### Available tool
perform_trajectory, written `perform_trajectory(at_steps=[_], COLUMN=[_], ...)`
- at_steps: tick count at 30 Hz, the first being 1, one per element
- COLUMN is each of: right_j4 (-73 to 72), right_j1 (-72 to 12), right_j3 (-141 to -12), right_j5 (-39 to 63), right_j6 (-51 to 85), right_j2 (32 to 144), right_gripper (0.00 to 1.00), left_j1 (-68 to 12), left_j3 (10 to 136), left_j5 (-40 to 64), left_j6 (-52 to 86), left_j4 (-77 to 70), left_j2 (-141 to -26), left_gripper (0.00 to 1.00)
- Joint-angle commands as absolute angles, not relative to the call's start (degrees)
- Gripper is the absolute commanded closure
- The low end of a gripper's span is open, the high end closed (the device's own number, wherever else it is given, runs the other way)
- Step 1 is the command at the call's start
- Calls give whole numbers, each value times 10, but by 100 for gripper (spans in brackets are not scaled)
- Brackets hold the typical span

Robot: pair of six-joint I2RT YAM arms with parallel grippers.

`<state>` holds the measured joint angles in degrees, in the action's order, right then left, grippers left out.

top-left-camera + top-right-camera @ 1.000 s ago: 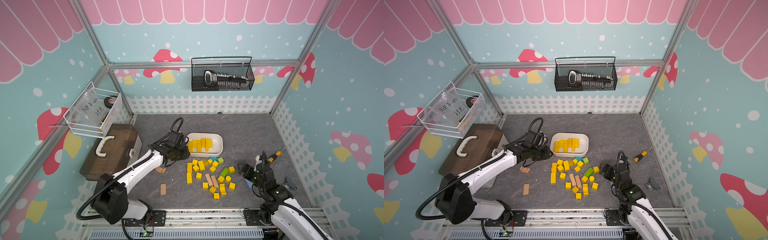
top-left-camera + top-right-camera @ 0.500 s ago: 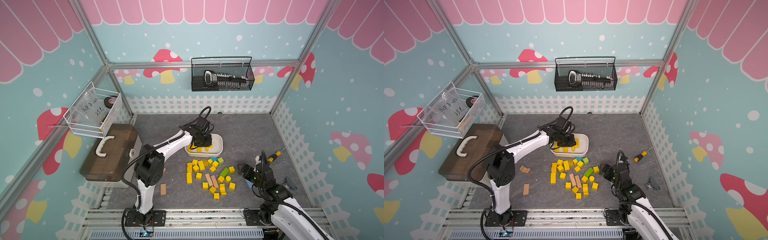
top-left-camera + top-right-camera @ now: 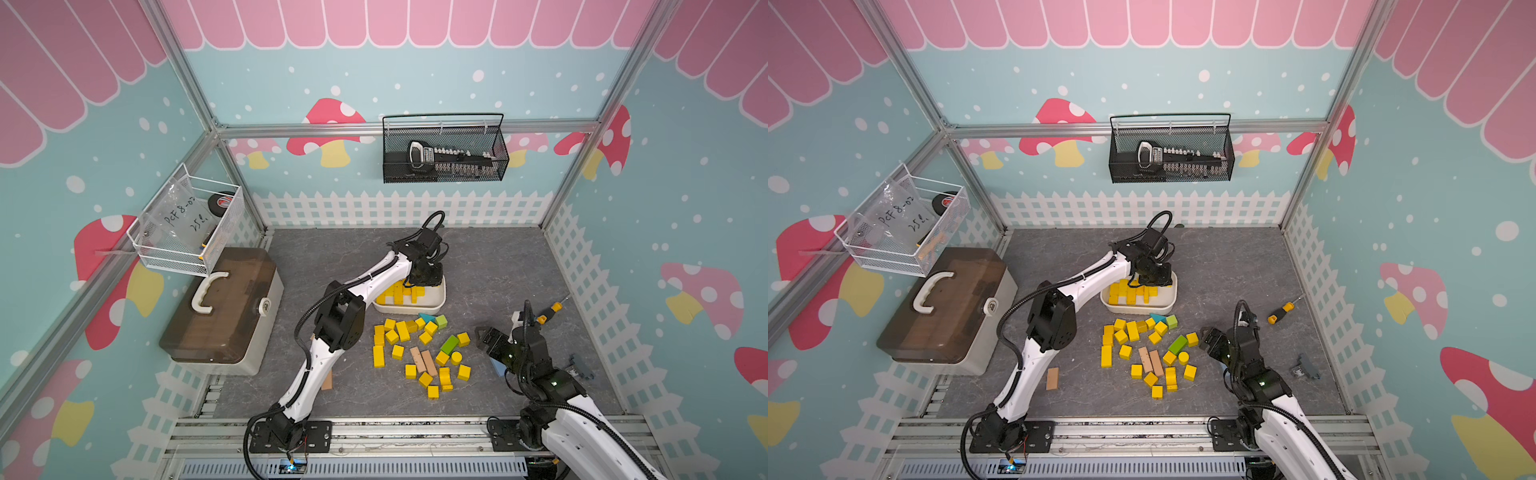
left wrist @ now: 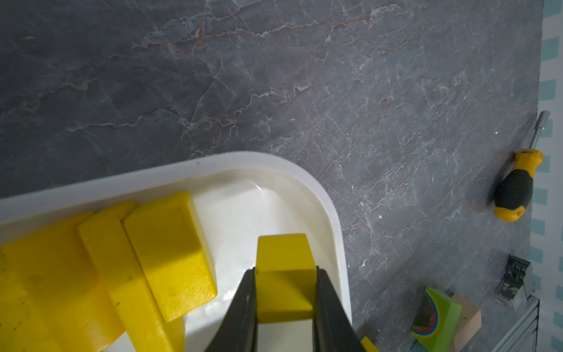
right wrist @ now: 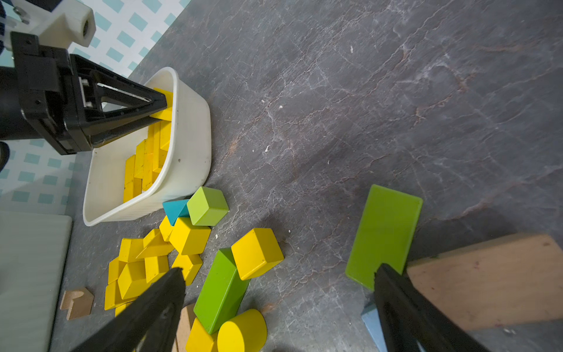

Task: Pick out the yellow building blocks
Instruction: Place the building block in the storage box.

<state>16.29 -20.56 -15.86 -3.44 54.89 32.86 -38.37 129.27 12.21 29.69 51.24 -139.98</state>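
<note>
Left gripper is clamped tight on one yellow block, jaws on two opposite side faces. The block pokes out past the tips, in line with the fingers. Cube or short bar: can't tell from this angle. It hangs over the right-hand end of the white tray, inside the rim line; contact with the tray floor is unclear. The rest of the tray holds yellow bars lying flat, packed side by side with long axes roughly parallel, running across the tray's short side in both top views. In front of the tray, loose yellow blocks are scattered on the gray mat, mostly cubes at mixed angles. One yellow bar at the pile's left edge lies with its long axis front-to-back. A yellow cylinder shows its round face up. Mixed in are a green bar lying diagonal, two tan blocks side by side, and a teal wedge against the tray wall. Right gripper is spread wide and empty, hovering at the pile's right edge with a green plank by one finger. A screwdriver lies well apart, further right.
</note>
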Motion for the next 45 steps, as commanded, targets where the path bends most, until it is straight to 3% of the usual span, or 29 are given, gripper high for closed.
perform_trajectory(at_steps=[1, 9, 45], right_j4=[165, 164, 161], right_j1=[-201, -199, -192], right_j3=[-159, -156, -149], right_j5=[-41, -40, -34], right_j6=[549, 550, 555], right_j2=[330, 326, 319], right_gripper=[4, 4, 4], left_j1=[-384, -384, -381], left_j3=[1332, 1386, 1414], left_j5=[115, 91, 34], left_j6=[281, 269, 242], left_j4=[547, 578, 603], left_j2=[-1421, -1453, -1477], left_gripper=[88, 86, 76])
